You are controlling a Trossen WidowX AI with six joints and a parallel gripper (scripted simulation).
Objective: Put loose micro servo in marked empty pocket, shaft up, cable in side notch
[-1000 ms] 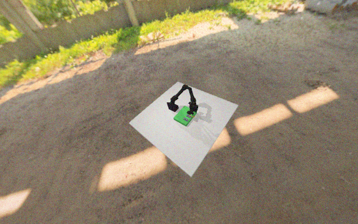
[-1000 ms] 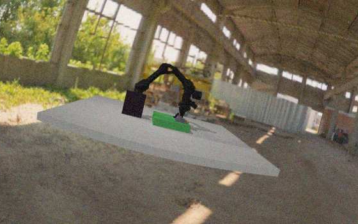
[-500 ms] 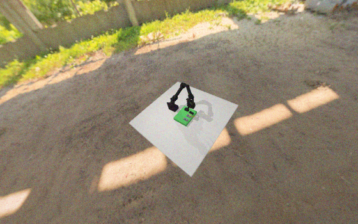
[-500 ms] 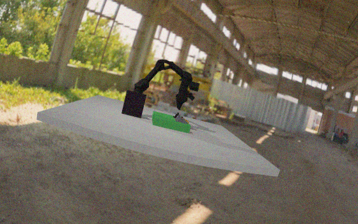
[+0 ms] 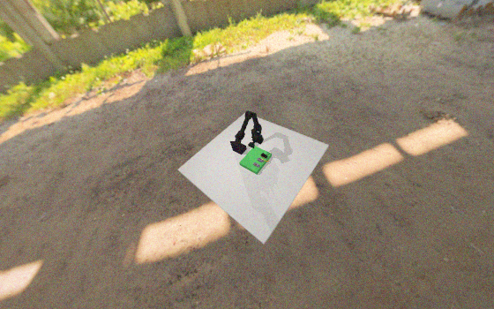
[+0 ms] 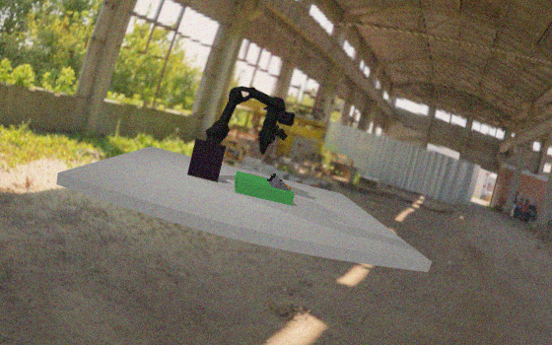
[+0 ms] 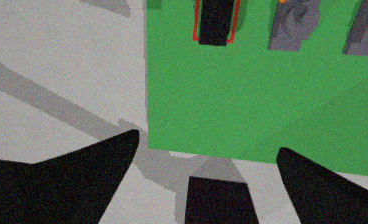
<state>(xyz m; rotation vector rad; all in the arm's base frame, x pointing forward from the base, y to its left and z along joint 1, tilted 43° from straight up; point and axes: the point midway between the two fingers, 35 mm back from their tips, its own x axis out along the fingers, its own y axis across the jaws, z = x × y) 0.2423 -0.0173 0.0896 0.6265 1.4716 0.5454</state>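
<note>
Just ahead of our black fingers we see the bright green deck (image 7: pixel 225 95) on a pale grey slab (image 7: pixel 60 65). Farther ahead, a black servo (image 7: pixel 216 20) fills the red-outlined pocket (image 7: pixel 196 25); to the right of it sit two grey servos (image 7: pixel 294 25), one with an orange spot.
</note>
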